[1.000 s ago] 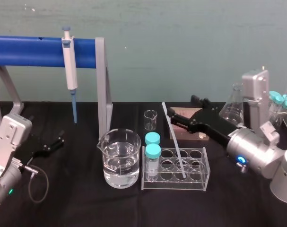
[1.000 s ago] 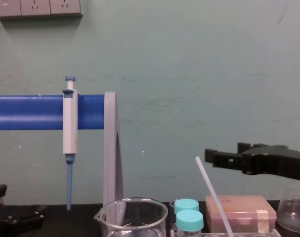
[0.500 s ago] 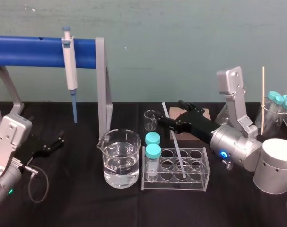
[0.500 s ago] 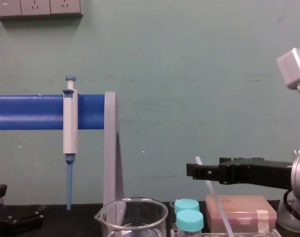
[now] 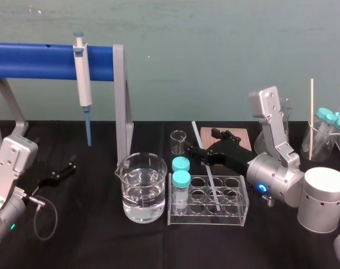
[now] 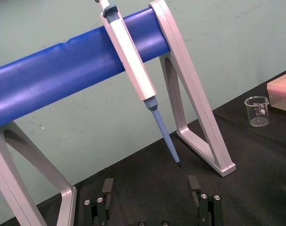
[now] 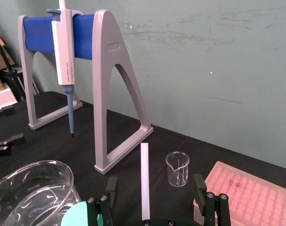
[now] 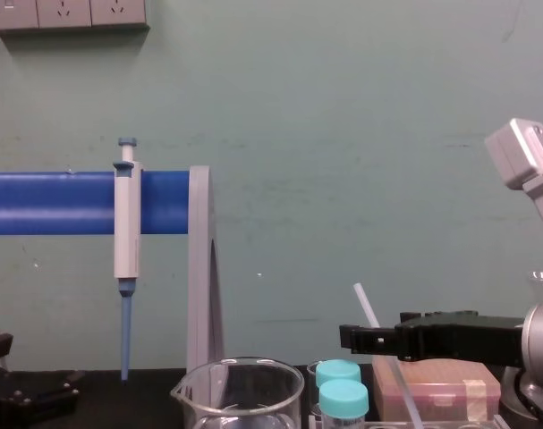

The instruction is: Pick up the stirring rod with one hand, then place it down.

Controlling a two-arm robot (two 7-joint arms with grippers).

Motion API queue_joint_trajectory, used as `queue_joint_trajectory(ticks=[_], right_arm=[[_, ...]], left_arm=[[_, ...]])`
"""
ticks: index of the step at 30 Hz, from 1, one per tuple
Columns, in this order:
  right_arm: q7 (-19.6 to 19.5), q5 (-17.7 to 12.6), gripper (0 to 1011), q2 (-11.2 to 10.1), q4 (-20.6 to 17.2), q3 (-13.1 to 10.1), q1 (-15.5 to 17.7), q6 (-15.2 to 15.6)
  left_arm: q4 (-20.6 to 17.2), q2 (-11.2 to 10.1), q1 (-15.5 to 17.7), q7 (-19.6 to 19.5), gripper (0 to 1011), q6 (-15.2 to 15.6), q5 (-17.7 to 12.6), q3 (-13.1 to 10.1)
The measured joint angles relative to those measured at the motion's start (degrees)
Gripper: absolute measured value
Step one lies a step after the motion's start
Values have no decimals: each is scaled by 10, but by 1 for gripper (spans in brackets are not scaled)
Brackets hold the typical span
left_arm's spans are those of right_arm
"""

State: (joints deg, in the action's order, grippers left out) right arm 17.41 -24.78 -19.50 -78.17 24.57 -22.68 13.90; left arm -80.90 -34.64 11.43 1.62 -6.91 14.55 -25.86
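The stirring rod (image 5: 213, 188) is a thin translucent white stick leaning in the clear tube rack (image 5: 208, 217), its top tilted back and to the left. My right gripper (image 5: 201, 141) is open at the rod's upper half. In the right wrist view the rod (image 7: 145, 181) stands between the two black fingers of the right gripper (image 7: 155, 183), touching neither. From the chest view the rod (image 8: 368, 308) crosses just behind the tip of the right gripper (image 8: 352, 338). My left gripper (image 5: 68, 167) rests open and empty on the table at the far left, below the pipette stand (image 6: 150, 186).
A beaker of water (image 5: 140, 188) and two teal-capped vials (image 5: 181, 179) stand just left of the rod. A small empty beaker (image 5: 178, 142) and a pink tip box (image 5: 240, 136) sit behind. A pipette (image 5: 82, 84) hangs on the blue stand (image 5: 41, 60). Glassware stands at the far right.
My right arm has swung left and dropped lower, bringing its open gripper from beside the tip box to straddle the rod. The rod and the left arm have not moved.
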Motion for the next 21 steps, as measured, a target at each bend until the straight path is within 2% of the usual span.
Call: queue_joint_trajectory(ticks=[8, 21], right_arm=[[5, 14, 1003, 4, 2, -5, 3, 3], [6, 13, 1003, 4, 2, -5, 3, 3]], left_arm=[[0, 0, 0, 0, 1000, 0, 0, 0], [0, 0, 0, 0, 1000, 0, 0, 0]])
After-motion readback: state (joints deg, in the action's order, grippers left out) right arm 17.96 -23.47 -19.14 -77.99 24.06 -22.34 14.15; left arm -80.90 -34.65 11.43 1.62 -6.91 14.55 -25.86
